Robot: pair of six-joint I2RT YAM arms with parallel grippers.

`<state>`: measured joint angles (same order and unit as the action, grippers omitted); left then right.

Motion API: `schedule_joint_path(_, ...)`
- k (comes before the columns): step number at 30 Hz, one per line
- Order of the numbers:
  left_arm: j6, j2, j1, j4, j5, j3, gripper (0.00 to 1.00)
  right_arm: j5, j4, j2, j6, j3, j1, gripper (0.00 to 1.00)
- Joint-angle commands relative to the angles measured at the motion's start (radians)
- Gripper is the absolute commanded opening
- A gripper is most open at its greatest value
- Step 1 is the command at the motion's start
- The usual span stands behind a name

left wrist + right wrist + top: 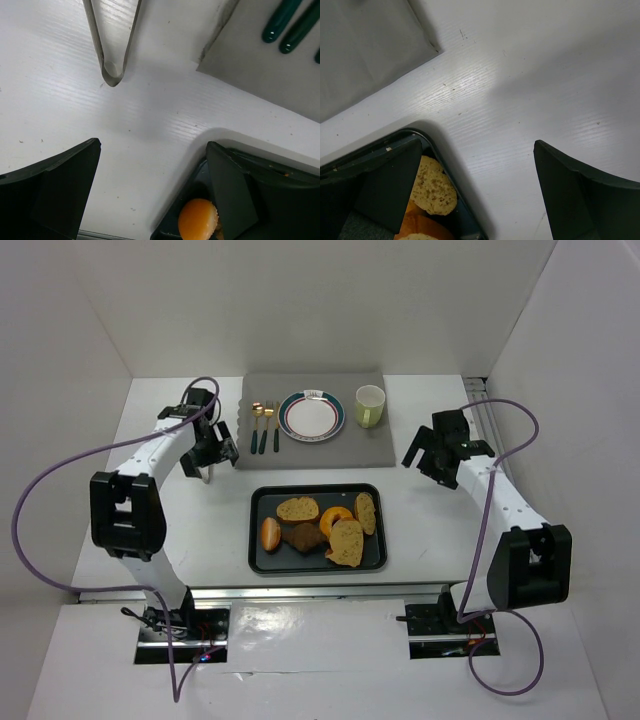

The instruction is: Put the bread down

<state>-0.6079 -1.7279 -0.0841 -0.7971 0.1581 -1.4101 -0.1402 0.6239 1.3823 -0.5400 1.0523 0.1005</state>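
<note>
Black tray (pixel 272 558) at the middle of the white table (pixel 210 530), carrying all the bread (pixel 347 542): slices, a bun (pixel 270 533), a dark piece, an orange ring. At 12 o'clock from it, a grey mat (pixel 310 452) with a plate (pixel 311 415), a cup (pixel 370 406) at the plate's 3 o'clock and cutlery (pixel 266 427) at its 9 o'clock.

Given by the top view alone: the whole layout and both arms. Left gripper (pixel 208 453) at the tray's 10 o'clock, just off the mat's left edge; right gripper (pixel 424 454) at 2 o'clock, off the mat's right edge.

Given clearly by the left wrist, barely from above: metal tongs (pixel 112 50) lying on the table, closed end pointing back toward the gripper (pixel 154 145). At 1 o'clock, a mat corner (pixel 260 75) and green cutlery handles (pixel 282 20). At 5 o'clock, a tray corner (pixel 175 217) with the bun (pixel 197 220) half hidden behind one finger. Fingers (pixel 55 195) spread wide, gripping nothing.

Given by the right wrist: another tray corner (pixel 465 212) at 7 o'clock, holding a seeded slice (pixel 434 187) with orange bread just below it, and the mat (pixel 365 55) at 10 o'clock. Fingers (pixel 580 200) likewise wide apart around bare table, gripper (pixel 477 144) holding nothing.
</note>
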Motion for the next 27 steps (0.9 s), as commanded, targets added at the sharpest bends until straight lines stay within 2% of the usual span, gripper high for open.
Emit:
schedule_joint_path(1,-0.024,-0.029,0.003,-0.002,0.049,-0.062,1.00,0.016,-0.055,-0.019,0.018,0.012,-0.007,1.00)
schedule_joint_path(5,0.020,-0.093,0.015,-0.042,0.159,-0.104,1.00,0.016,-0.046,-0.043,0.018,0.021,-0.007,1.00)
schedule_joint_path(12,0.098,-0.217,0.050,-0.008,0.135,-0.128,1.00,0.139,-0.096,-0.092,0.018,-0.029,-0.007,1.00)
schedule_joint_path(16,0.099,-0.279,0.096,-0.025,0.120,-0.185,1.00,0.139,-0.096,-0.092,0.018,-0.029,-0.007,1.00)
schedule_joint_path(19,0.112,-0.295,0.116,0.053,0.064,-0.173,1.00,0.139,-0.096,-0.092,0.018,-0.020,-0.016,1.00)
schedule_joint_path(21,0.112,-0.337,0.127,0.042,0.049,-0.202,1.00,0.148,-0.108,-0.092,0.018,-0.041,-0.016,1.00)
schedule_joint_path(25,0.149,-0.395,0.145,0.075,0.078,-0.220,1.00,0.148,-0.118,-0.101,0.018,-0.041,-0.016,1.00)
schedule_joint_path(27,0.160,-0.446,0.145,0.075,0.078,-0.282,1.00,0.160,-0.118,-0.114,0.018,-0.060,-0.016,1.00)
